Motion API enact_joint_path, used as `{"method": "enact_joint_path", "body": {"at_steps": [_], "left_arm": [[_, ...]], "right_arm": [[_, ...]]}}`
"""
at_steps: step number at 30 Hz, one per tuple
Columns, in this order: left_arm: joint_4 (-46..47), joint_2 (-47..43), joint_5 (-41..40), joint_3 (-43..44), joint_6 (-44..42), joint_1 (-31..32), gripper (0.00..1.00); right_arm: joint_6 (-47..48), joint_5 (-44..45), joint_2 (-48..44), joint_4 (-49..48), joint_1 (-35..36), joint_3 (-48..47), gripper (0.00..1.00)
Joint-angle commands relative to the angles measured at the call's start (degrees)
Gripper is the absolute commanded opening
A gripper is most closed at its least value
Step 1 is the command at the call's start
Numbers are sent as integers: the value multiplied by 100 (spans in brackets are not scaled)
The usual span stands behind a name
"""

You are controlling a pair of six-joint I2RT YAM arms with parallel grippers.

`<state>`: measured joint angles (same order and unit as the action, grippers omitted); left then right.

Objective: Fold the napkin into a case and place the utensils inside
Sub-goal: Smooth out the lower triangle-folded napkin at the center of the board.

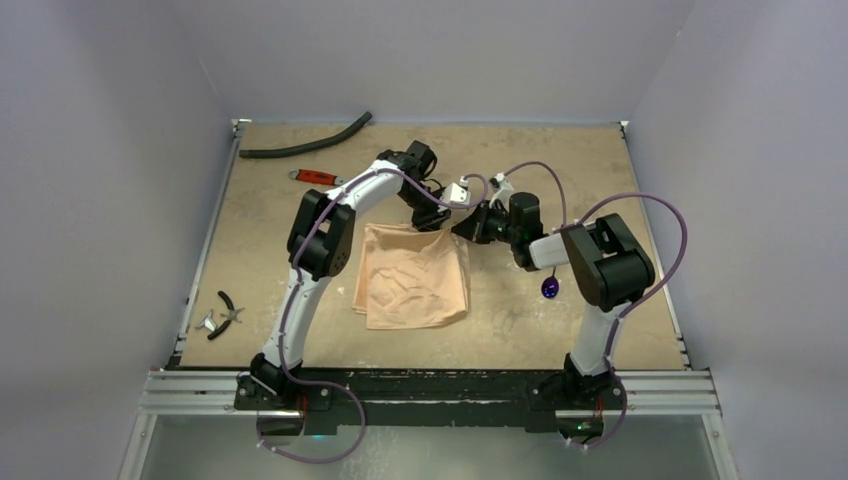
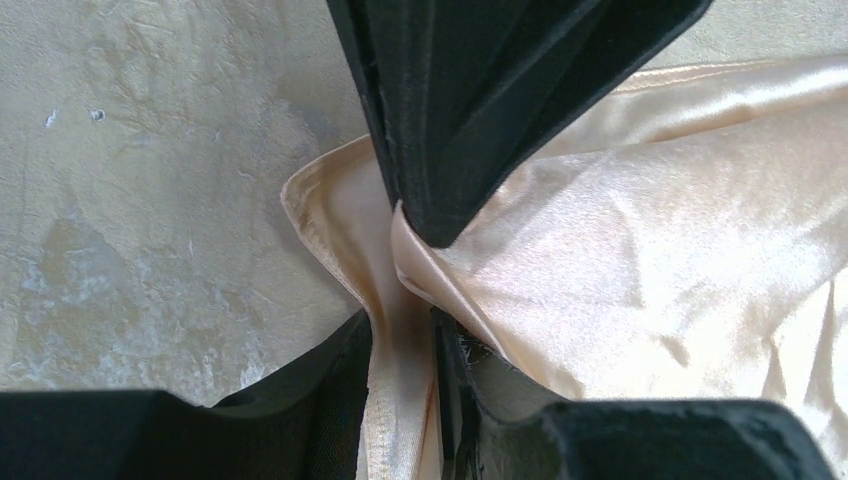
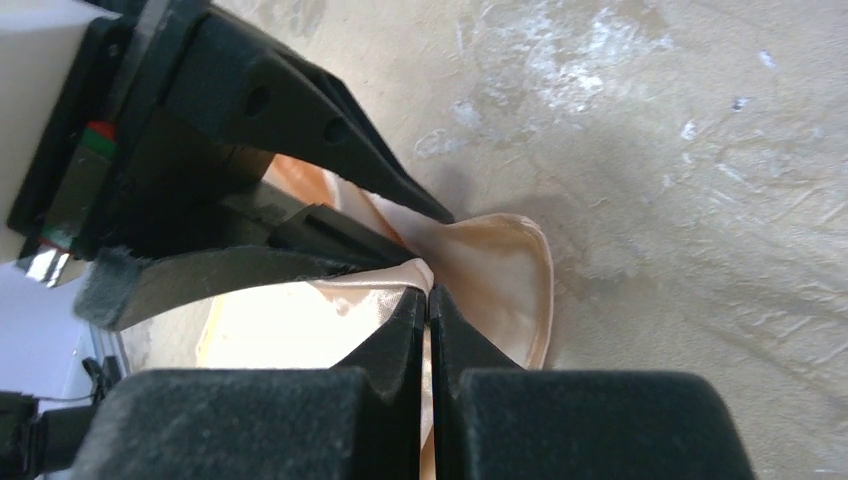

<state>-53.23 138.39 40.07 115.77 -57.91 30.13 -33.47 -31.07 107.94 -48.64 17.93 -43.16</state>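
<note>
While both arms reach in over the middle of the surface, the items stand as follows.

- napkin: peach-orange cloth, rumpled and roughly square, lying at the centre of the surface. Its far right corner stands up off the board, where the two tools meet.
- left tool: nearly closed, with a standing fold of the napkin filling the narrow gap between its fingers.
- right tool: pressed fully together on the thin edge of that same corner, its tip just beside the left tool.
- spoon: dark purple, on the surface to the right of the napkin and apart from it, close under the right arm.
- wrench: red-handled, beyond the napkin to the far left, well apart from it.
- hose: black and curved, along the far left edge.
- pliers: black-handled, at the left rim, near side.

Edges: the napkin touches no rim. Bare board shows on every side of it, widest to the right and at the far right corner.
</note>
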Motion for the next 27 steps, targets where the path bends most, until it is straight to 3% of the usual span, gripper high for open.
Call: {"method": "enact_joint_path", "body": {"at_steps": [1, 4, 7, 13, 17, 22, 27], "left_arm": [[-151, 52, -426, -81, 275, -70, 32], [619, -197, -580, 5, 1299, -371, 44], [800, -397, -539, 379, 2005, -757, 50], [541, -1105, -174, 146, 2130, -1270, 56], [820, -1431, 5, -745, 2031, -1161, 58], [1511, -1277, -55, -1032, 2285, -779, 59], [1732, -1052, -547, -992, 2004, -402, 61]], "right_arm": [[14, 630, 199, -32, -88, -298, 0], [119, 825, 290, 176, -88, -364, 0], [170, 922, 281, 340, -87, -408, 0], [152, 983, 289, 316, -88, -492, 0], [189, 815, 222, 285, -39, -593, 0], [362, 657, 130, 678, 15, -925, 0], [473, 739, 265, 1166, 22, -1234, 11]]}}
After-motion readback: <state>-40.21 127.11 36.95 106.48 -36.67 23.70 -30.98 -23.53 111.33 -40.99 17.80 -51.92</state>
